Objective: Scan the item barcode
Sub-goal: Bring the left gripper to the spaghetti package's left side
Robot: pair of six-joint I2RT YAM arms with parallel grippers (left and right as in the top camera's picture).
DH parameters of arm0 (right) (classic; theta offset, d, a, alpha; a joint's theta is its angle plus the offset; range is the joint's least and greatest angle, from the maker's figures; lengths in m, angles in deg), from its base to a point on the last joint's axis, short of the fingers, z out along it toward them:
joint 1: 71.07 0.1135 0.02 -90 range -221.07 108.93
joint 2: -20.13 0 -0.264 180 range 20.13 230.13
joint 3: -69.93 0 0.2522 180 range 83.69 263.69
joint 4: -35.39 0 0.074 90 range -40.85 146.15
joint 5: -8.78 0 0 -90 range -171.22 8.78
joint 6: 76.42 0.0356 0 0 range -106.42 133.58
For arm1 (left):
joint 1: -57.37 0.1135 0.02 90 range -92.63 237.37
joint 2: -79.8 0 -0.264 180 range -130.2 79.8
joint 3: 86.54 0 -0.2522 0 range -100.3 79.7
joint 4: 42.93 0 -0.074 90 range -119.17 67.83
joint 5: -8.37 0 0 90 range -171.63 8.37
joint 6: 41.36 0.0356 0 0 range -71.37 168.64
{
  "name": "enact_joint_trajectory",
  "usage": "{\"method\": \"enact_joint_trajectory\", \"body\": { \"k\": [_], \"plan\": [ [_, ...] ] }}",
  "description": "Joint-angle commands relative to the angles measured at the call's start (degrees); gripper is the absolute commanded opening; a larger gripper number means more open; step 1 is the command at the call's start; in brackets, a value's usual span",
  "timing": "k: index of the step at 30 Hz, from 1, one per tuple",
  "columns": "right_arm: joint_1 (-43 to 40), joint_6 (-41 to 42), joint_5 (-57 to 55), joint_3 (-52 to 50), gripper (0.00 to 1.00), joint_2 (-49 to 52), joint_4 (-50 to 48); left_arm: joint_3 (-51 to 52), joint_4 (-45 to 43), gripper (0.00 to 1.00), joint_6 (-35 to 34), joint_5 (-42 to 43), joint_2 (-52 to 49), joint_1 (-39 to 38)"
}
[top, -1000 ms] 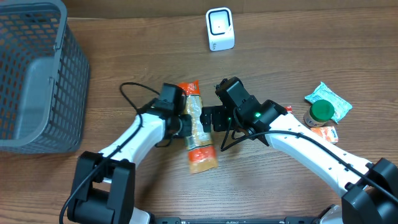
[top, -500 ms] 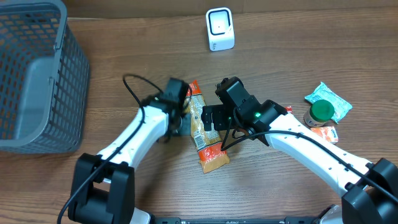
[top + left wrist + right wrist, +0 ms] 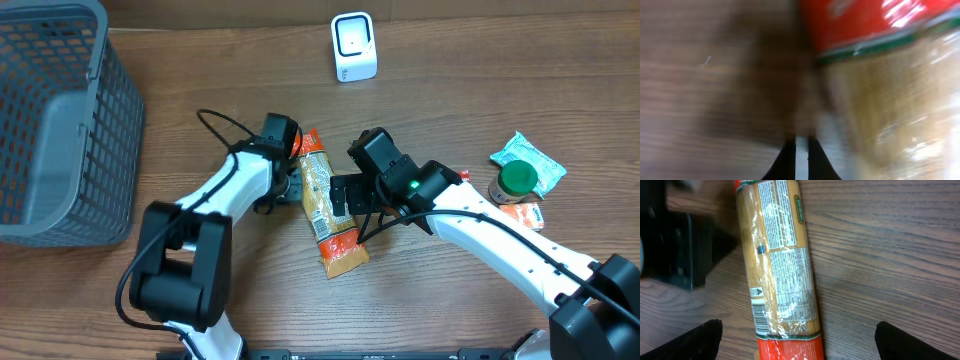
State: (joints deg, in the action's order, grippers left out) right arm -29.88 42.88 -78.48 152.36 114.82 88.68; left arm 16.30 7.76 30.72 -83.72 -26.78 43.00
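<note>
- Now the long clear packet of noodles with orange-red ends (image 3: 325, 210) lies flat on the brown wooden desk (image 3: 450, 90), right between the two grippers.
- The left gripper (image 3: 292, 188) is just beside the packet's top half. Its two fingers are pressed together.
- From the left wrist view, the left gripper (image 3: 801, 152) has its thin black fingertips (image 3: 788, 156) side by side. The packet (image 3: 890, 100) is up and to the right of them, very close. The picture is blurry, so I cannot tell if the tips pinch its edge.
- The right gripper (image 3: 345, 195) is on the other side of the packet, with its fingers spread wide apart and holding nothing.
- From the right wrist view, the right gripper (image 3: 800, 340) hangs over the packet (image 3: 780, 265). One black finger (image 3: 702, 337) is on each side of it. The white label with small print faces up.
- The small white scanner box (image 3: 354, 47) stands well apart from both grippers, past the packet's top end.
- The big grey mesh basket (image 3: 60, 120) sits far out beyond the left gripper.
- The green packet (image 3: 527, 158), the jar with a green lid (image 3: 516, 180) and the small orange packet (image 3: 522, 214) sit together, well past the right gripper.
</note>
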Motion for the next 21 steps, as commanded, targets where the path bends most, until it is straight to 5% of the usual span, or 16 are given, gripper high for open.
{"method": "enact_joint_trajectory", "body": {
  "k": [1,21],
  "plan": [
    [-0.07,-0.42,-0.57,-0.02,1.0,-0.28,0.52,0.68,0.33,0.04,0.0,5.77,-3.67,-0.17],
    [-0.04,-0.37,-0.11,-0.02,1.0,-0.28,1.55,-0.11,-1.9,0.04,10.29,17.53,-3.39,-0.33]
  ]
}}
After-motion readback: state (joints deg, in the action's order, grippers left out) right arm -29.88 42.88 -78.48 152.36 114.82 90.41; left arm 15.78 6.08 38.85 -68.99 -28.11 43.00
